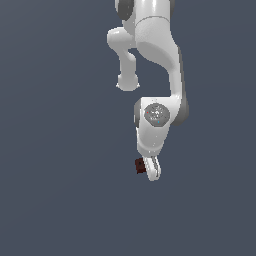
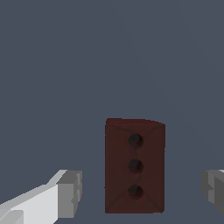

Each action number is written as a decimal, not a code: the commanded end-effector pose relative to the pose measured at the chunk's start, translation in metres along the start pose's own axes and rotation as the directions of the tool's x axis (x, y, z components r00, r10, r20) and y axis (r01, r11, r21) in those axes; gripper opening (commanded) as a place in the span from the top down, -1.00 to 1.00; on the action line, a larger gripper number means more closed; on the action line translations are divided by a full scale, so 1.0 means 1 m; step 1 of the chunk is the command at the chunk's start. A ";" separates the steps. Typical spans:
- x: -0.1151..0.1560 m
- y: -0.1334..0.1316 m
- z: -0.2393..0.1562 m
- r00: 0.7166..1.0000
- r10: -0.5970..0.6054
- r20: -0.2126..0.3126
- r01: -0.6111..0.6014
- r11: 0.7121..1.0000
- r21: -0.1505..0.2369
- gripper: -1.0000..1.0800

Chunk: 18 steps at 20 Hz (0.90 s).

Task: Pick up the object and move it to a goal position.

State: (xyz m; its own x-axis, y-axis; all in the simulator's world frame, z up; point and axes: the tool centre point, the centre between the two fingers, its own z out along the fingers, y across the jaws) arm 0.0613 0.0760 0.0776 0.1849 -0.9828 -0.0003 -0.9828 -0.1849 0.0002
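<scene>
Here is the white arm [image 1: 161, 55], reaching down from the top of the exterior view over a plain slate-grey worktop [image 1: 60, 190], elbow folded, wrist pointing down. At its lower end sits the pincer [image 1: 151, 170], and right against it on the exterior view's left side is the object [image 1: 140, 166], a small dark reddish-brown block, much smaller than the hand beside it. From this view the fingers overlap each other, so the gap between them is hard to judge. Switch to the wrist view and the picture is clearer: the object [image 2: 134, 166] stands as an upright rectangle between the two grey fingertips [image 2: 70, 194], with three darker dots in a line down its facing side. The pincer [image 2: 141, 192] is spread wide here, one pad on each side of the block and a clear strip of grey worktop showing between each pad and the block's edges. Neither pad touches it. The block sits closer to one pad than the other, slightly off centre in the gap.
</scene>
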 end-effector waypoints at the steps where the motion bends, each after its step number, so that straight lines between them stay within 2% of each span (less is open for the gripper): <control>1: 0.000 0.000 0.001 1.000 0.011 0.000 -0.011 1.000 0.000 -0.92; 7: 0.000 0.000 0.007 1.000 0.007 0.000 -0.007 1.000 0.000 -0.92; 18: 0.000 0.000 0.051 1.000 0.012 0.000 -0.012 1.000 0.000 -0.92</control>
State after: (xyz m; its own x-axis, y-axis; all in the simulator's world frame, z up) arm 0.0600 0.0758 0.0289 0.1732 -0.9849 -0.0002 -0.9849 -0.1732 0.0021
